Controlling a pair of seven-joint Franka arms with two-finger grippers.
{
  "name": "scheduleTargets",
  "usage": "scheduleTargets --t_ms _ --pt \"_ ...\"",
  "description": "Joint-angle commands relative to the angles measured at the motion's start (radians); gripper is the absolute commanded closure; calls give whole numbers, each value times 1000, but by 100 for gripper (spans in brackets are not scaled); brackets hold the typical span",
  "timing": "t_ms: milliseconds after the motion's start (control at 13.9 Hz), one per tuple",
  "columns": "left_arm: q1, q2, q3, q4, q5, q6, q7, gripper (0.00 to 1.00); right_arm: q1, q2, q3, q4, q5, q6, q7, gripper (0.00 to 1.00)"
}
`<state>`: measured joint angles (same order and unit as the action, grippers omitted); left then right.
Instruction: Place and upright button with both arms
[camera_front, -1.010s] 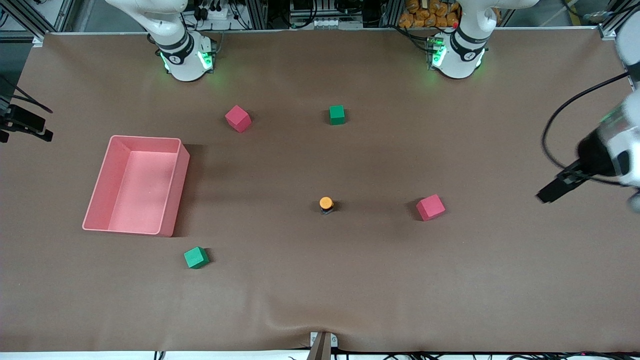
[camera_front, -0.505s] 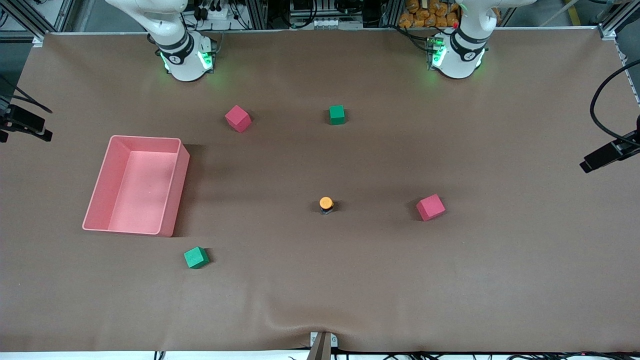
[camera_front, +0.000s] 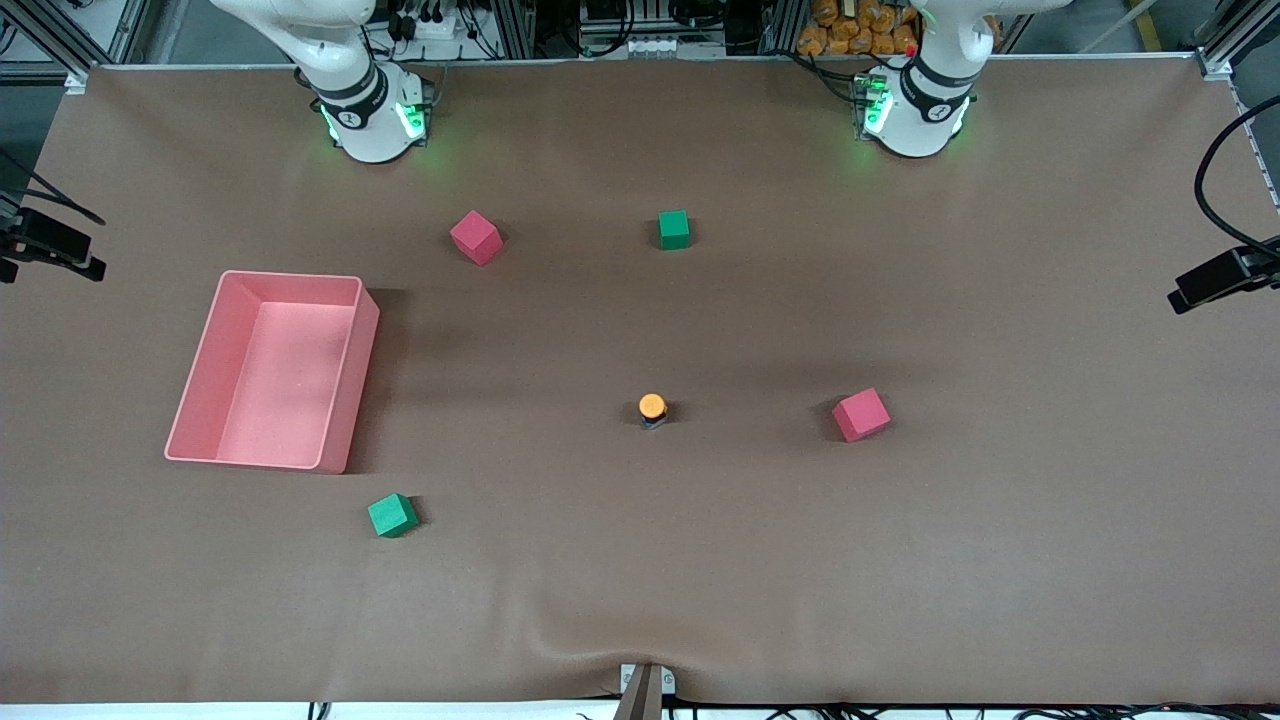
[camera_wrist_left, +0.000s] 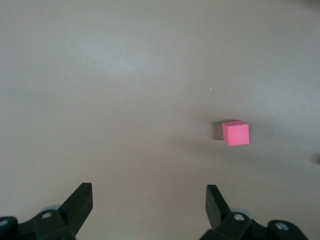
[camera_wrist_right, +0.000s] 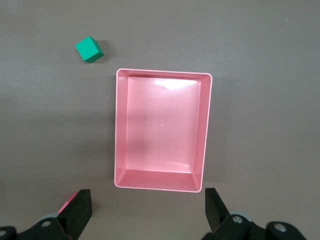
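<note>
The button (camera_front: 652, 408) stands upright mid-table, orange cap on top, with nothing touching it. It shows in neither wrist view. My left gripper (camera_wrist_left: 148, 192) is open and empty, high over bare table at the left arm's end. One of its black fingers (camera_front: 1215, 284) pokes in at the front view's edge. A red cube (camera_wrist_left: 235, 133) lies on the table below it. My right gripper (camera_wrist_right: 147, 195) is also open and empty, high above the pink bin (camera_wrist_right: 121, 125).
A red cube (camera_front: 861, 414) sits beside the button toward the left arm's end. Another red cube (camera_front: 476, 237) and a green cube (camera_front: 674, 229) lie nearer the arm bases. A green cube (camera_front: 392, 515) lies just nearer the camera than the empty pink bin (camera_front: 348, 380).
The left arm's hand has pulled back toward its end of the table; only a finger still shows in the front view. The button, cubes and right arm have not moved.
</note>
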<state>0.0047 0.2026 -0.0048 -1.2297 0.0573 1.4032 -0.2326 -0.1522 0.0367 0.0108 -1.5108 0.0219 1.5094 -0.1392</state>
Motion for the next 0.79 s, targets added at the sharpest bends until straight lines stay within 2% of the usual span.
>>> scheduleTargets --t_ms 0,361,433,577,649,722 --pt "4 -28 -21 -27 -7 -12 18 0 -20 0 14 14 -10 -15 6 0" --pt "12 -121 -34 -166 -7 31 26 0 -18 2 15 14 -10 -15 7 0" --pt "12 -147 -32 -209 -11 58 26 0 -18 0 14 12 -10 -15 7 0" --pt "12 -242 -32 -369 -13 182 32 0 -18 0 15 12 -10 -15 7 0" --pt "12 -274 -30 -416 -14 203 32 0 -17 2 15 12 -8 -15 7 0" --pt "6 -278 -27 -415 -14 198 32 0 -16 2 15 12 -8 -15 7 0"
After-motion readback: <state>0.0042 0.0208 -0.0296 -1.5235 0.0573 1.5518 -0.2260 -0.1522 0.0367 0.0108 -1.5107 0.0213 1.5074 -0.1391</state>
